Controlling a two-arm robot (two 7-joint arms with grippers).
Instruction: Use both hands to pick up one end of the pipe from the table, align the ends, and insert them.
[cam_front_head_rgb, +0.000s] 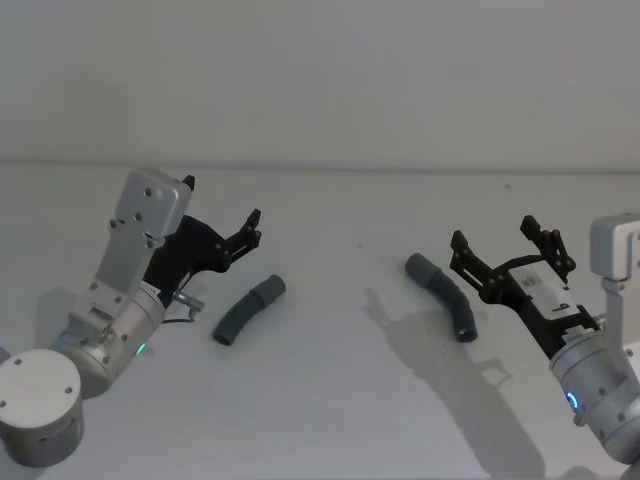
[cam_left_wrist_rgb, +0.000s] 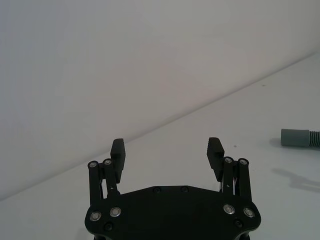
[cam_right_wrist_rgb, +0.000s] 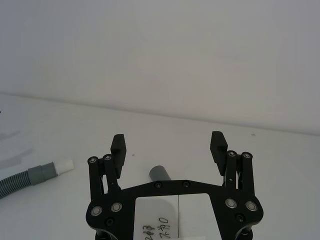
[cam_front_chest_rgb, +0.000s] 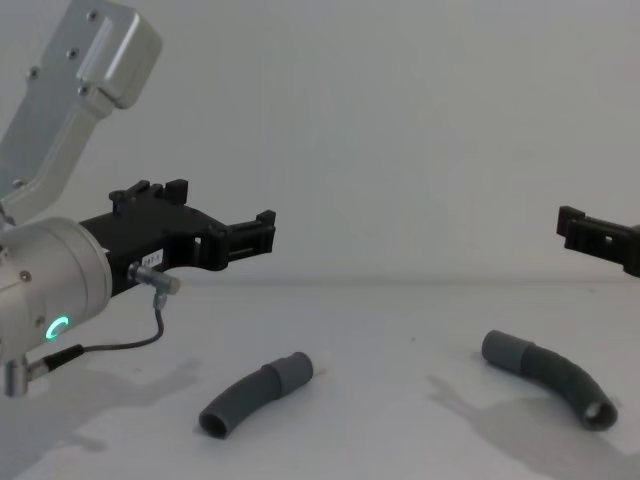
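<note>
From my head, both pipe pieces lie on the bench, well apart. The left piece is near my left pincer, and the right piece is just beside my right pincer. Both pincers gape wide, holding nothing.

My left wrist sees the right piece's grey sleeve well clear of my fingers. My right wrist sees that sleeve, I think, just under the pincer, and the left piece's pale tip farther off.

From my chest, both pincers hang above the bench.

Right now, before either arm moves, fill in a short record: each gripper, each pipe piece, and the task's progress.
Left gripper: open, empty, above the table
Right gripper: open, empty, above the table
Left pipe piece: lying on the table, untouched
Right pipe piece: lying on the table, untouched
Progress: nothing picked up; pieces apart, not joined
</note>
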